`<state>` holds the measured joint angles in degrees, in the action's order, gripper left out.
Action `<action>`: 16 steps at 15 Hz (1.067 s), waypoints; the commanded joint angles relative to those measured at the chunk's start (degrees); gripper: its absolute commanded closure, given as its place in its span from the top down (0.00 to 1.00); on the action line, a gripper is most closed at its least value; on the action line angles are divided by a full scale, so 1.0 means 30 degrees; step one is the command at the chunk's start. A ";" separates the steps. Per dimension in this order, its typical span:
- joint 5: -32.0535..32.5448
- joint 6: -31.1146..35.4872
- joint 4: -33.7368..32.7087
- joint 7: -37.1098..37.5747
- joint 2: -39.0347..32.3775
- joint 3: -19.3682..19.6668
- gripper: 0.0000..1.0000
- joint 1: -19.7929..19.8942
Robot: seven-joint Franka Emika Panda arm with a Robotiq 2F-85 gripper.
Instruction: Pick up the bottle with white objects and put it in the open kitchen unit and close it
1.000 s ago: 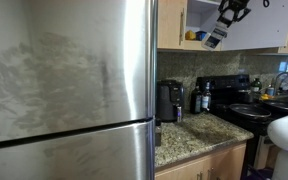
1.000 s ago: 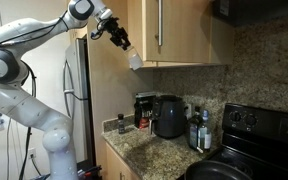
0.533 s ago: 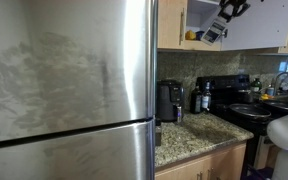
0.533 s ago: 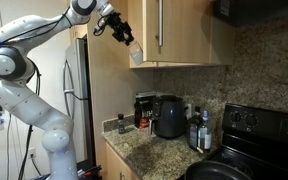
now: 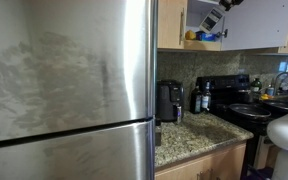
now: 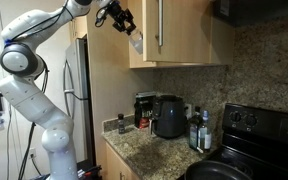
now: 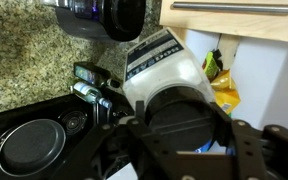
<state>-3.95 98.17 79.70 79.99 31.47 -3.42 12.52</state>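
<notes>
My gripper (image 5: 222,6) is shut on the bottle with white objects (image 5: 211,20), a small clear bottle with whitish contents. I hold it tilted at the mouth of the open kitchen unit (image 5: 254,28), level with its lower shelf. In an exterior view the gripper (image 6: 119,17) holds the bottle (image 6: 136,44) beside the tan cabinet door (image 6: 179,35). In the wrist view the bottle's white body (image 7: 164,62) and black cap fill the space between the jaws of my gripper (image 7: 179,128). The unit's white inside (image 7: 274,95) lies just beyond.
A yellow item (image 5: 191,36) sits on the cabinet shelf, also seen in the wrist view (image 7: 225,92). The steel fridge (image 5: 69,90) stands beside the cabinet. A black coffee maker (image 5: 169,101), dark bottles (image 5: 201,98) and the stove (image 5: 246,105) are on the counter below.
My gripper has risen and moved toward the cabinet opening with the bottle in it. The bottle now sits nearer the shelf with the yellow item.
</notes>
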 commanded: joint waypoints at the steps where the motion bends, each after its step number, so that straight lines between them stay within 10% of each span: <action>1: 0.0330 -0.1449 -0.3723 0.3345 -0.2430 -0.0570 0.37 0.0915; 6: 0.0697 -0.3852 -0.7400 0.9309 -0.4685 -0.0457 0.37 0.0102; 7: 0.0576 -0.3054 -0.4324 0.7457 -0.3015 -0.0319 0.37 0.0146; 8: 0.0575 -0.3237 -0.4603 0.7742 -0.3275 -0.0330 0.62 0.0115; 10: 0.0576 -0.3289 -0.4277 0.7684 -0.3277 -0.0331 0.62 0.0114; 11: 0.0576 -0.3303 -0.4241 0.7682 -0.3271 -0.0332 0.37 0.0114; 16: -0.1552 -0.3743 -0.9171 1.2116 -0.7233 0.1186 0.37 -0.0616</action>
<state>-5.00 87.77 63.47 110.83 17.63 -3.26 12.67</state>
